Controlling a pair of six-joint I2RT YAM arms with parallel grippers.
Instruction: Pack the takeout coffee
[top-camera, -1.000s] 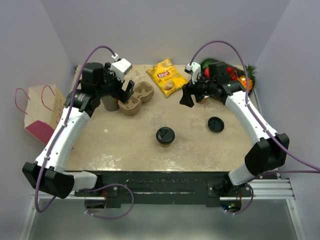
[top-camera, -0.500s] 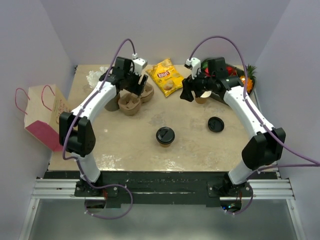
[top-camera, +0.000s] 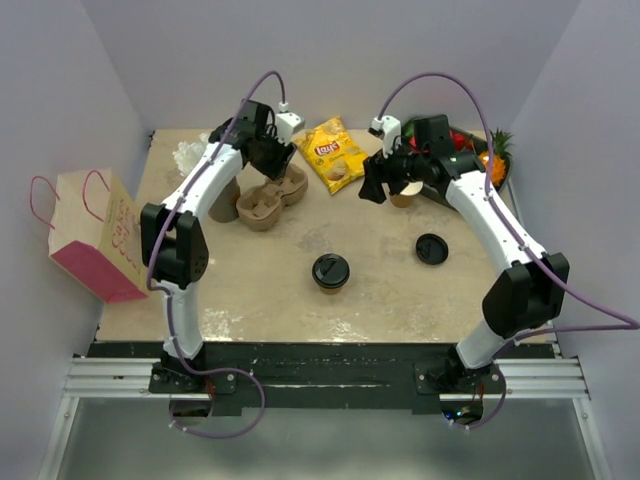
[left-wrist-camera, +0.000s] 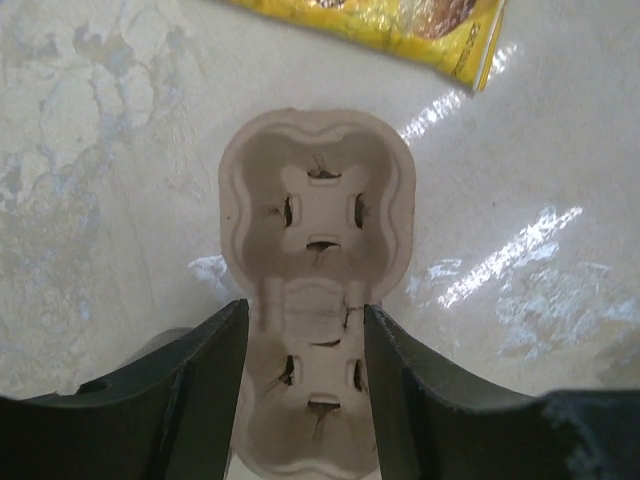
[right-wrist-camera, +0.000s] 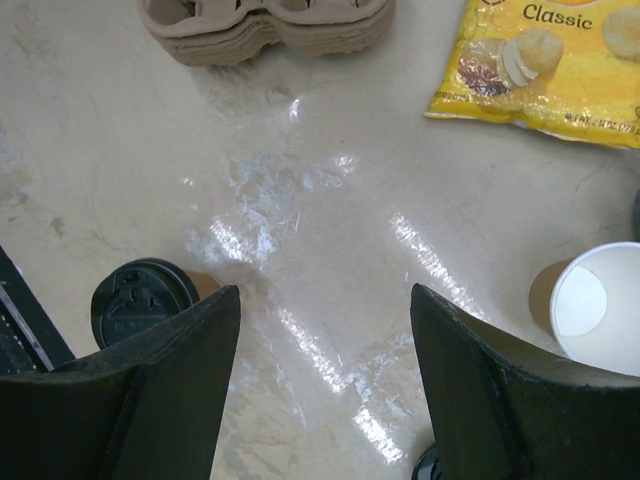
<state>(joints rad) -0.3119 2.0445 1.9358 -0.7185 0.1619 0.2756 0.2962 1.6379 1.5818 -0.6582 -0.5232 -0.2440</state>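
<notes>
The takeout coffee (top-camera: 330, 271) stands at mid-desk (top-camera: 250, 290), with the loose lid (top-camera: 431, 248) to its right. Behind them, left to right: cup carrier (top-camera: 273, 199), chip bag (top-camera: 334, 153), open cup (top-camera: 404, 193), and possibly fruit (top-camera: 482, 160) in the far right corner.

One lidded takeout coffee (top-camera: 331, 272), one lidless tan cup (top-camera: 405, 194), one loose black lid (top-camera: 432, 248), one chip bag (top-camera: 335, 153), one paper bag (top-camera: 95, 235), one stack of pulp cup carriers (left-wrist-camera: 315, 200).

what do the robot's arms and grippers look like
Both the left arm and the right arm have white tube-like links joined by chunky black joints. A thin purple cable loops from each wrist, beside a small white block. The left gripper and right gripper are black, with two broad wedge-shaped fingers.
</notes>
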